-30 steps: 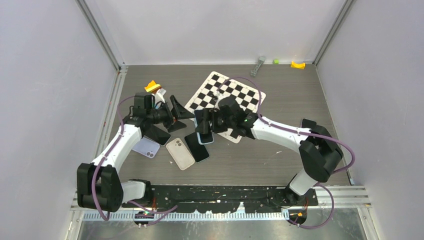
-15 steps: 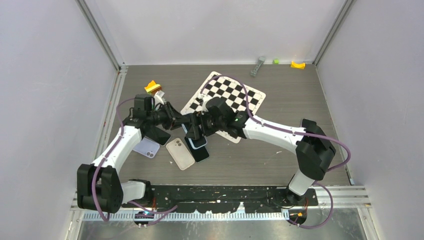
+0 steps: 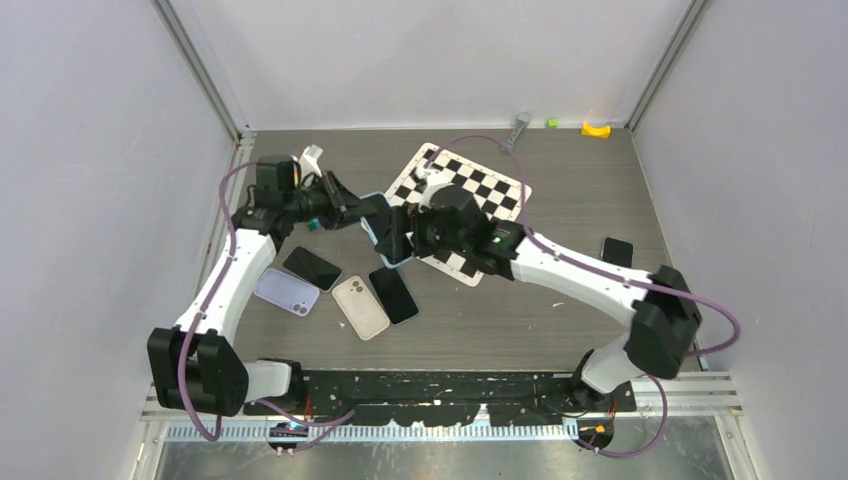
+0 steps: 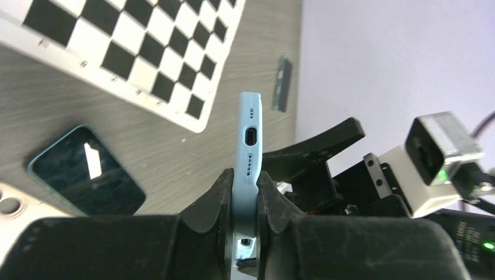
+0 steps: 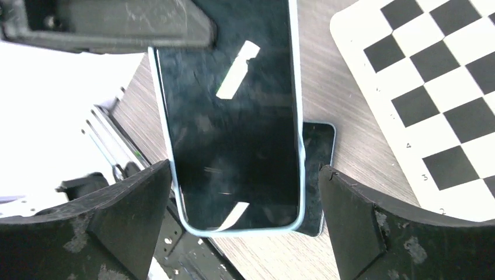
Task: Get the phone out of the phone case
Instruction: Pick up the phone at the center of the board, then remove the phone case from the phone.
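since a second ago the left gripper (image 4: pixel 245 182) has clamped the light-blue soft case (image 4: pixel 250 131) with its black-screened phone (image 5: pixel 233 116), edge-up just left of the checkerboard sheet (image 3: pixel 470 195); the right gripper (image 5: pixel 242 198) gapes wide around it. likely stiff, slick glass in a bendy shell: peel at a corner. one cased phone; lying flat, three dark phones (image 3: pixel 394 295), one lilac back (image 3: pixel 285 291), one beige back (image 3: pixel 360 306).

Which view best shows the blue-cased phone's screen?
Right wrist: the blue-cased phone faces it, screen filling the frame. Left wrist shows only its port edge pinched in the left tool. Top external shows just a small sliver.
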Controlling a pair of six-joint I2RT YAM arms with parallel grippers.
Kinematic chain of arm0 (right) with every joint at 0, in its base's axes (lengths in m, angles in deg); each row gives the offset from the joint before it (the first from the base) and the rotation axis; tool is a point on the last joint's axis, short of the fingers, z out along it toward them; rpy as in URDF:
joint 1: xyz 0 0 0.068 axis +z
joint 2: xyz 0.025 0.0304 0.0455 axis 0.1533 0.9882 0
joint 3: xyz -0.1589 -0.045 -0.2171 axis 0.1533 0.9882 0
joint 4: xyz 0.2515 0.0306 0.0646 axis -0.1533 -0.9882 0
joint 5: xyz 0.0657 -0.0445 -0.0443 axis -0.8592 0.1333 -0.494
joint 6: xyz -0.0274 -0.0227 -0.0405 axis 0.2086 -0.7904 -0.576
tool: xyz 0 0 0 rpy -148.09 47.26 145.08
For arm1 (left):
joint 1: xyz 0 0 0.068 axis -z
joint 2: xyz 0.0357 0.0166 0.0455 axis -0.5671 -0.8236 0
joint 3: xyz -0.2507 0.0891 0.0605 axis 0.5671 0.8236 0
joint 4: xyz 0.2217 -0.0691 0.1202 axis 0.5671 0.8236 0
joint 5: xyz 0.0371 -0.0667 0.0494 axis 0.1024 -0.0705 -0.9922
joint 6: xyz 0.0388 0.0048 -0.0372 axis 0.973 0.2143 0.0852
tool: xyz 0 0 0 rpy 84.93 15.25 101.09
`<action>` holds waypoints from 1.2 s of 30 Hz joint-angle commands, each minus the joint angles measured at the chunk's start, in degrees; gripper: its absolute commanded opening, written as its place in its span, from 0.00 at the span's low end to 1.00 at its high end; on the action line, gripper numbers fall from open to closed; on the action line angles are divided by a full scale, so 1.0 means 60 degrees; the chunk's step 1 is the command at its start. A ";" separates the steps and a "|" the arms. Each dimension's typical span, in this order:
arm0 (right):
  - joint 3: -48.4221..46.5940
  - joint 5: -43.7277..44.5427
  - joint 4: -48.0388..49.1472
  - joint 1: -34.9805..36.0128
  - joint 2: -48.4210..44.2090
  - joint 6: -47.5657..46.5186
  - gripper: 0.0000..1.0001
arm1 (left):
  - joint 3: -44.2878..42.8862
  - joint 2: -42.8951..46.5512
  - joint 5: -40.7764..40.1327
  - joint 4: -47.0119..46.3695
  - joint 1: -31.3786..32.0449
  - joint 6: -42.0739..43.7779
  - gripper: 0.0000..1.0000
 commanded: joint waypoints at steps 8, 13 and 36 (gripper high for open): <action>0.1846 0.0030 0.3333 -0.0739 -0.3666 0.2007 0.99 | -0.1025 0.0710 0.1687 -0.5346 -0.1052 -0.4870 0.00; 0.1442 -0.0658 0.3649 -0.0762 -0.3441 0.2870 0.80 | -0.0713 0.0922 0.1496 -0.7352 -0.1057 -0.7140 0.00; 0.0092 -0.1748 0.5395 -0.0753 -0.2343 0.3307 0.57 | 0.0994 0.1279 0.0559 -1.0461 -0.1057 -1.0820 0.00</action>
